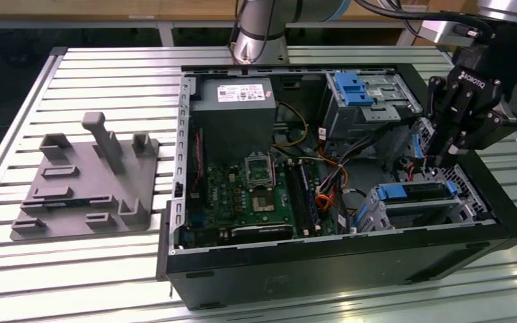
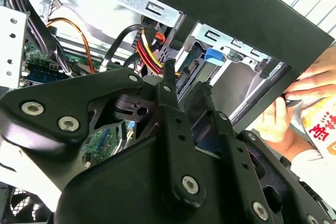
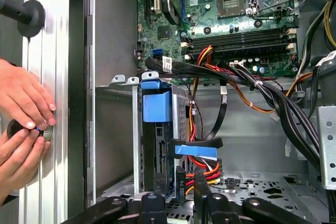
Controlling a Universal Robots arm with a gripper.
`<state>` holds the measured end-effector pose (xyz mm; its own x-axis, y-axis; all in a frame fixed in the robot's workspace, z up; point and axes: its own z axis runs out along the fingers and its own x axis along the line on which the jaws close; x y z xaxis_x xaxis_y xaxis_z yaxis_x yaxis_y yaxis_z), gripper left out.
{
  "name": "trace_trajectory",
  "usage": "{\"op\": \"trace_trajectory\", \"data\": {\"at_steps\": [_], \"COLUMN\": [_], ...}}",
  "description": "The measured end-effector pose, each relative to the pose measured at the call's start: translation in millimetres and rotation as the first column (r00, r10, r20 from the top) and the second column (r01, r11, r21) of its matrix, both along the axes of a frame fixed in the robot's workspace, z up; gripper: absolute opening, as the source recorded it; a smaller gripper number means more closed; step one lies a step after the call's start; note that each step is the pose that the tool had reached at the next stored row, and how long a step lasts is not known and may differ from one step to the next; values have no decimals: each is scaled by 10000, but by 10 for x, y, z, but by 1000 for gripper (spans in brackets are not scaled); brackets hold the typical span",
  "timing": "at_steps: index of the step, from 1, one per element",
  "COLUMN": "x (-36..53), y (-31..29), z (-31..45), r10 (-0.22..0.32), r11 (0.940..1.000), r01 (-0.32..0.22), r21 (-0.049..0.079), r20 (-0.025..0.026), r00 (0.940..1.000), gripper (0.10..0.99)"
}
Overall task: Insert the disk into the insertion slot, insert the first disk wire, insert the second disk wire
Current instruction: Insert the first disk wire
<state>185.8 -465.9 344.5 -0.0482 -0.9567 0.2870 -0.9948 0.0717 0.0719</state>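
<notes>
the disk (image 1: 417, 191) lies in the insertion slot (image 1: 377, 217), at the exterior view's right side of the open case (image 1: 330, 266). the gripper (image 1: 439, 160) hangs just above the disk's back edge, among the wires (image 3: 203, 169); whether the claw is clenched on a plug or released, i cannot tell. a plug met crooked could bend its contacts, and loose cable could snag. a person's hands (image 3: 21, 114) hold a small thing at the table's edge, well clear of the gripper.
</notes>
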Motion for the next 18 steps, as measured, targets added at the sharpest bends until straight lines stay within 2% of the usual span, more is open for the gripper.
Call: {"op": "trace_trajectory", "data": {"at_steps": [13,15,18], "x": [-3,-4,-4], "y": [0,0,0], "z": [-12,-12,-13], "r10": [0,0,0], "r11": [10000,10000,10000], "r01": [0,0,0], "r21": [0,0,-2], "r20": [10,12,13], "r00": [10000,10000,10000], "gripper": [333,204,165]}}
